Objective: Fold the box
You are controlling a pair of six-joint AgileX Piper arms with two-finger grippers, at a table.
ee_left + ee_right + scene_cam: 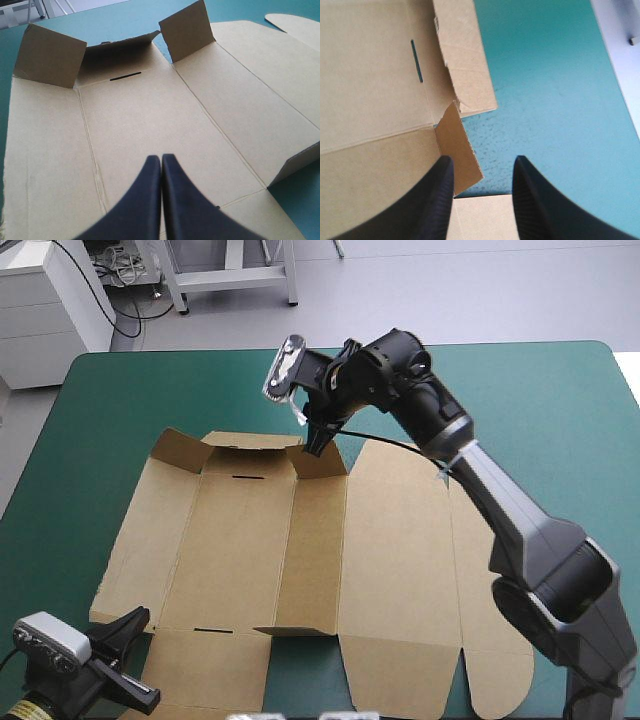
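Box (400, 540) (150, 115) (370, 75) of brown board lies opened out on the teal-green counter (560, 420) (545, 75), filling its middle and left and reaching toward the near edge. Most panels lie flat. At the far end a low far wall (250, 443) (120, 42) is raised, leaning inward, between two corner flaps (180, 448) (50, 57) that stand up. A narrow slot (245, 478) (125, 76) (416, 60) is cut just inside that wall. A rounded tab (500, 685) lies flat at the near right.

The left fingers (125, 628) (152, 190) are clenched together in one point, nothing between them, over the box's near left part and aimed along its middle panel toward the far wall. Whether they touch the board, I cannot tell.

The right fingers (318, 440) (437, 200) are released, standing apart at the far edge. The right-hand corner flap sits just beside one finger, its edge in the gap, bare cover behind it. The right arm reaches across the box's right panels.
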